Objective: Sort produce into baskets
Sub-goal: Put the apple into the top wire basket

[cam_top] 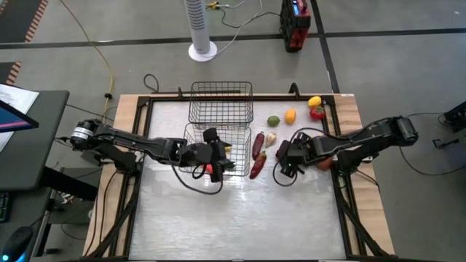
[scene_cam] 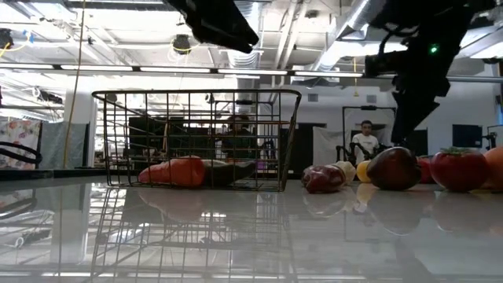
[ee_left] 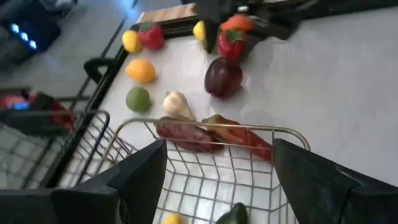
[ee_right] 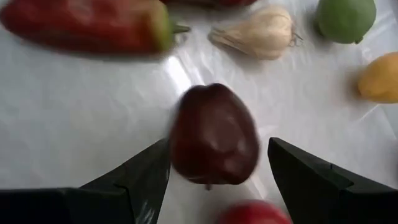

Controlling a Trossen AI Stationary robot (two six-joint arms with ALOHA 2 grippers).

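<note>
1. The left end effector [cam_top: 215, 159] hangs over the near basket [cam_top: 244, 129], the one closer to the table's middle. In the left wrist view its two fingers [ee_left: 146, 171] stand wide apart with nothing between them, and the basket's rim shows below.
2. In the low view an orange carrot [scene_cam: 174, 171] and a dark green vegetable [scene_cam: 228, 170] lie on this basket's floor.
3. A second wire basket [cam_top: 221, 101] stands just beyond the first, toward the table's far edge. It is empty.
4. The right end effector [cam_top: 282, 156] is low over the table [cam_top: 240, 218], right of the baskets. Its fingers [ee_right: 140, 177] are partly open above a dark red apple [ee_right: 214, 135]. The apple rests on the table below them, and whether they touch it cannot be told.
5. Two long dark red peppers [cam_top: 258, 154] lie on the table between the near basket and the right end effector.
6. A pale garlic bulb [ee_right: 255, 32] lies just beyond the apple, near the peppers.
7. A green lime [cam_top: 273, 121] and an orange fruit [cam_top: 290, 115] sit farther back.
8. A yellow lemon [cam_top: 314, 101] and a red fruit [cam_top: 317, 112] sit by the table's far right corner.
9. A red tomato [scene_cam: 458, 168] stands beside the apple in the low view.
10. A person [scene_cam: 365, 141] shows in the room behind.
</note>
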